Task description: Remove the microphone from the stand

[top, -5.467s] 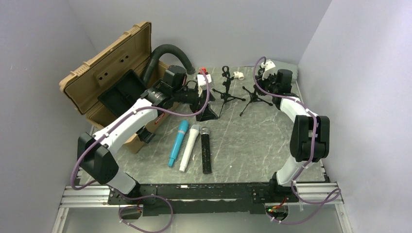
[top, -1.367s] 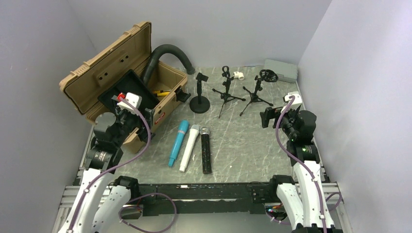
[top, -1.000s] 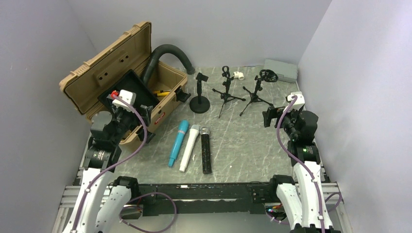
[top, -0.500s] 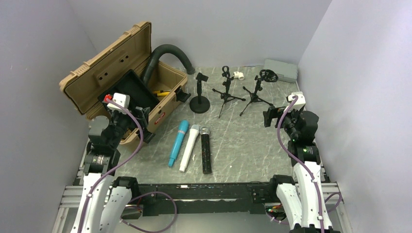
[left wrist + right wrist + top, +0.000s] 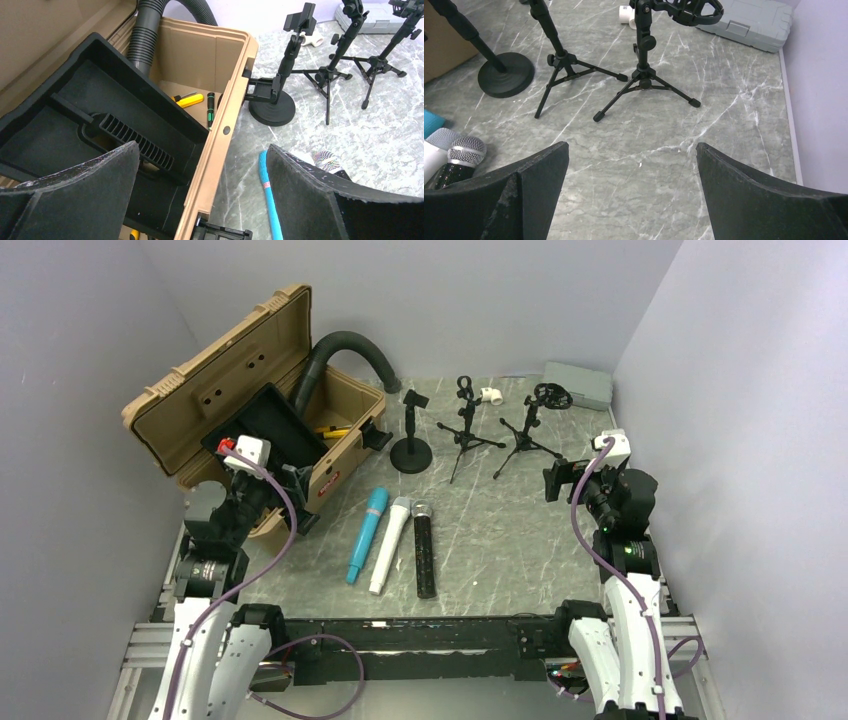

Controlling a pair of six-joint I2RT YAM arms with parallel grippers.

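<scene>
**Both grippers spread wide; three microphones lie flat on the table**

The left gripper (image 5: pixel 296 478) hangs by the table's (image 5: pixel 500 540) left edge, at the front wall of the open tan case (image 5: pixel 215 390). Its jaws are spread wide with nothing between them. In the left wrist view its fingers (image 5: pixel 75 195) frame the black tray (image 5: pixel 100 125) inside the case. The round-base stand (image 5: pixel 280 95) shows beyond them.

The right gripper (image 5: pixel 553 480) hangs near the right edge, also released and holding nothing. Its fingers (image 5: pixel 749 200) frame bare table, with the stands ahead.

Three microphones lie side by side in the middle of the table, toward the near edge. These are the blue microphone (image 5: pixel 367 533), the white microphone (image 5: pixel 390 545) and the black microphone (image 5: pixel 424 550). They rest between the two grippers and apart from both. The blue microphone is the one closest to the left gripper. The black microphone is on the right gripper's side but well apart from it; its mesh head shows at the left edge of the right wrist view.

The stands are upright in a row toward the far edge: the round-base stand, the tripod stand (image 5: pixel 465 425) and the second tripod stand (image 5: pixel 530 423). The second tripod stand carries a ring-shaped holder and is nearest the right gripper.

A dark hose (image 5: pixel 345 345) arches out of the case. A grey box (image 5: pixel 578 385) sits in the far right corner.
</scene>
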